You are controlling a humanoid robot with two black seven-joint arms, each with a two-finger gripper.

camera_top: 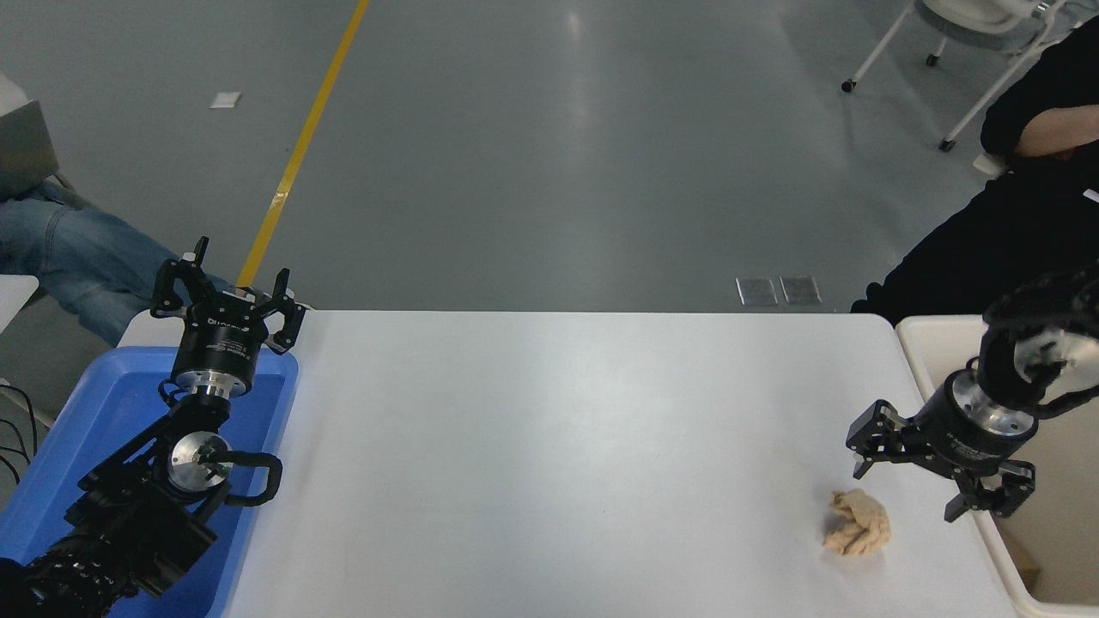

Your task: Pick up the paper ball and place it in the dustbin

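From the head view, the right gripper hangs with black fingers spread apart, the wrinkly tan paper ball lying on the smooth white table just below-left of it, the cream, round-rimmed dustbin directly to its right.

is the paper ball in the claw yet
No, the paper ball lies on the table below the open right claw.

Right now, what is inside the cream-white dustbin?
Inside the dustbin, near its lower corner, a brown scrap shows. The right hand, open above the rim, and the picture's edge hide the rest.
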